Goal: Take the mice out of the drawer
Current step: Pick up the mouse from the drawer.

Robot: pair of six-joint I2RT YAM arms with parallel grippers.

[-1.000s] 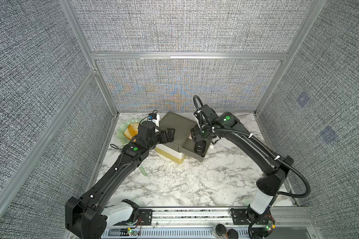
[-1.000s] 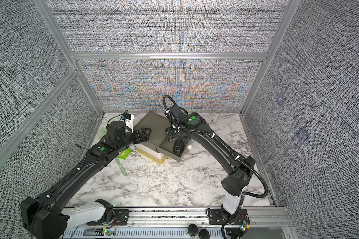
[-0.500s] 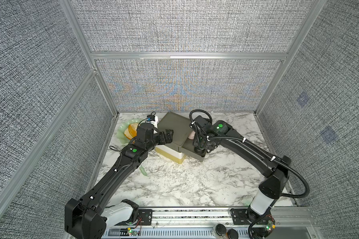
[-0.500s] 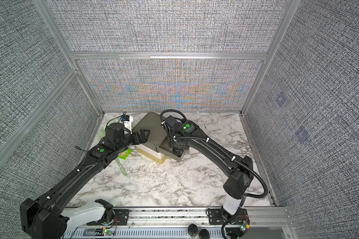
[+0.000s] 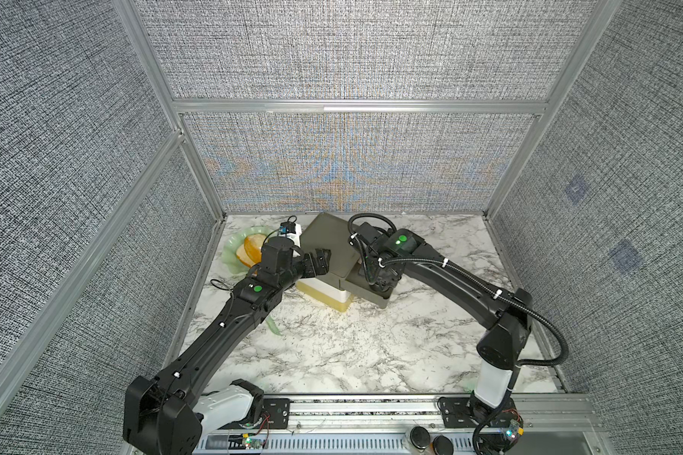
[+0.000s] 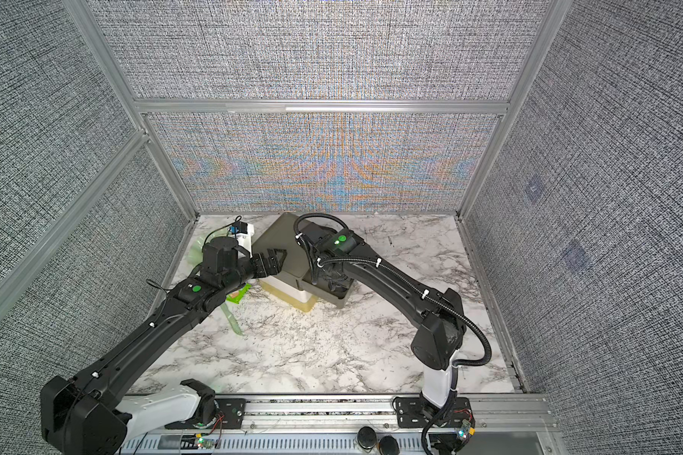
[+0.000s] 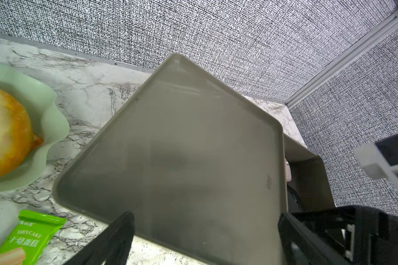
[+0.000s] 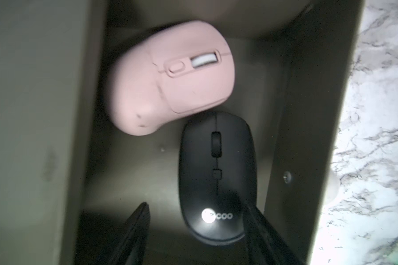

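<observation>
A grey drawer (image 5: pixel 380 302) stands pulled out of the olive-grey cabinet (image 5: pixel 328 240) at the back of the table. In the right wrist view, two mice lie inside it: a pale pink mouse (image 8: pixel 170 78) and, touching it, a black mouse (image 8: pixel 216 174) with a round pale logo. My right gripper (image 8: pixel 194 204) is down in the drawer (image 8: pixel 308 114) and open. One finger (image 8: pixel 257 220) rests at the black mouse's side; the other finger (image 8: pixel 138 224) stands apart from it. My left gripper (image 5: pixel 320 260) hovers open over the cabinet's top (image 7: pixel 182 149).
A green plate (image 5: pixel 233 252) with an orange bun sits at the back left. A green snack packet (image 7: pixel 30 236) lies near the cabinet's left side. A white-and-yellow block (image 5: pixel 324 295) sits under the cabinet. Walls enclose the table closely.
My right gripper has dropped into the drawer and its jaws have narrowed round the black mouse's rear. The left arm has hardly moved.
</observation>
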